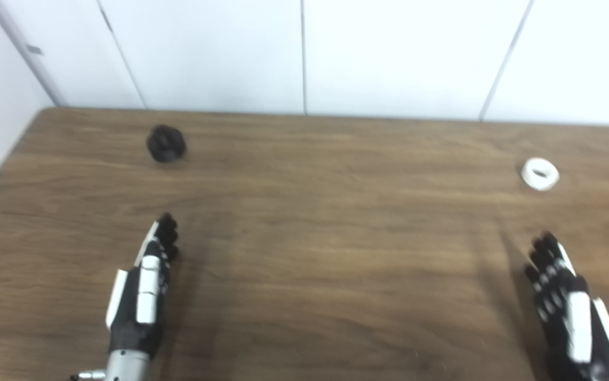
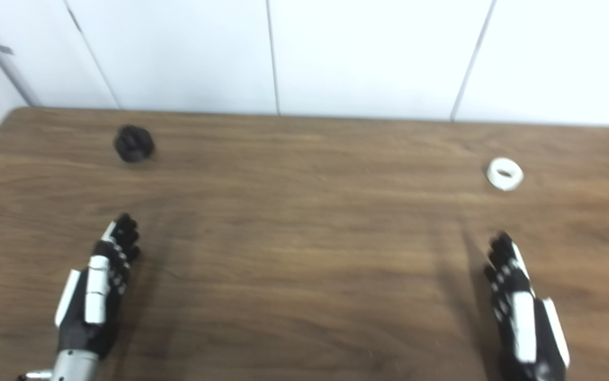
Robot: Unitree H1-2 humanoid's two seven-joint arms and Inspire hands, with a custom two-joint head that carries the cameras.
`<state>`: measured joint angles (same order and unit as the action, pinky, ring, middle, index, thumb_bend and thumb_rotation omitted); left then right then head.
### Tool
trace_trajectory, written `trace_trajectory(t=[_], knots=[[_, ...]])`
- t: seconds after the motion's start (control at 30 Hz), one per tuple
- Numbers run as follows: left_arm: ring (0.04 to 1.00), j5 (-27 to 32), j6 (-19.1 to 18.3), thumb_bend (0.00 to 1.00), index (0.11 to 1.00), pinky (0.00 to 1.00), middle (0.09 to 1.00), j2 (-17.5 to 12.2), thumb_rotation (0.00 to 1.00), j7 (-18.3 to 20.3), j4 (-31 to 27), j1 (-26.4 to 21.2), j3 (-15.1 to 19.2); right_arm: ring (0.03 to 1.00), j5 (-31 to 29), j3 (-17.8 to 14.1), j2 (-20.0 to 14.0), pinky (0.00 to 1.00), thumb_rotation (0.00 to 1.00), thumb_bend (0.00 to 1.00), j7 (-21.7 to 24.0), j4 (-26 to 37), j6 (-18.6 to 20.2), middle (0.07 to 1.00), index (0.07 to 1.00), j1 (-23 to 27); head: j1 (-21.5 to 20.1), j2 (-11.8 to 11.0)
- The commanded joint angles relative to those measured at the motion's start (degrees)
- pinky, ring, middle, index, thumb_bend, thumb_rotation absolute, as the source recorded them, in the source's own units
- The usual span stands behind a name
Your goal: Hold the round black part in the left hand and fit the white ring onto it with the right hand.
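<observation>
The round black part sits on the wooden table toward its far left corner, and the white ring lies flat toward the table's far right edge, well apart from it. Each piece lies ahead of the hand meant to take it, which probably explains the layout. The left hand and right hand hover near the table's front edge, fingers extended and released, grasping nothing. Blur hides the black part's surface detail, and the right wrist is cut off by the frame.
</observation>
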<state>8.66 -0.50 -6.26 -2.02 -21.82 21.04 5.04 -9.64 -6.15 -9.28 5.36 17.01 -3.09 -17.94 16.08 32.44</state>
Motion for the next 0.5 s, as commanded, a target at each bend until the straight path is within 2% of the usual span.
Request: trace_trajectory(t=[0.0,0.2,0.23,0.33,0.47], knots=[[0.980,-1.2,3.3,0.57,0.980,0.99,0.977,3.1,1.00,-0.4,0.3,0.0,-0.5,1.000,-0.3,-0.2,-0.1,1.00,1.00,0.57,0.3,-0.1,-1.5,0.990,0.990,0.8,0.7,-0.6],[0.980,-2.3,6.2,0.59,0.990,0.99,0.980,3.0,1.00,-0.7,3.1,-0.3,-1.6,1.000,-0.7,-0.2,-0.8,1.00,1.00,0.64,1.4,-2.6,-3.6,1.000,1.000,1.5,2.8,-3.1],[0.981,-2.4,6.3,0.59,0.993,0.99,0.981,3.1,1.00,-0.8,3.3,-0.3,-1.8,1.000,-0.6,-0.3,-0.7,1.00,1.00,0.63,1.2,-3.0,-4.0,1.000,1.000,1.7,3.0,-3.3],[0.987,-2.4,6.7,0.59,0.997,1.00,0.982,3.3,1.00,-1.0,3.8,-0.3,-2.3,1.000,-0.7,-0.9,-0.3,1.00,1.00,0.54,1.0,-4.7,-5.7,0.997,0.996,2.1,4.1,-4.1],[0.997,-2.2,6.9,0.58,1.000,1.00,0.988,3.5,1.00,-1.1,4.1,-0.3,-3.0,1.000,-1.2,-1.3,-0.7,1.00,1.00,0.54,1.4,-6.2,-6.9,0.998,1.000,2.3,6.0,-5.0]])
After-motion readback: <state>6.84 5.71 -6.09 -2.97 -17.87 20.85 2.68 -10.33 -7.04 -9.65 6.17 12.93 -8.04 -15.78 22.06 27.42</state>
